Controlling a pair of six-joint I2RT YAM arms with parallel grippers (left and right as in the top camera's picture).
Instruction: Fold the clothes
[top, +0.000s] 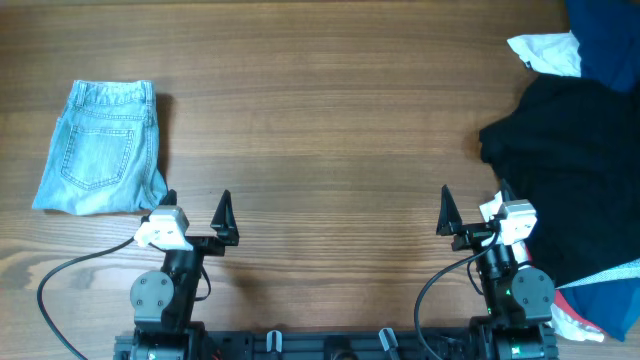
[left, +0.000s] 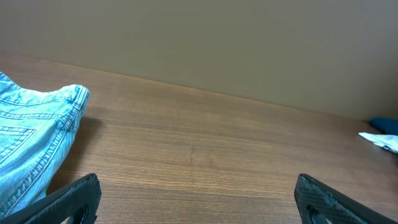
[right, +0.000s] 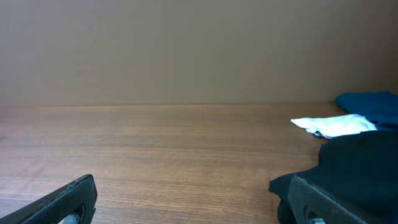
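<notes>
Table (top: 330, 120) mostly bare. Black garment (top: 570, 170) lies crumpled at the right edge, heaped with navy (top: 600, 40) and white (top: 548, 52) pieces. Its bulk runs roughly far-to-near; can't read which way the waistband points. Risk: a blind pinch takes extra layers or drags the overlapping neighbours along. Folded jeans (top: 100, 150) far left. Left gripper (top: 196, 200) and right gripper (top: 474, 195) both spread wide, empty; the right one is just beside the black cloth.

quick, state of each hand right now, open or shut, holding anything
left hand: open, holding nothing
right hand: open, holding nothing
</notes>
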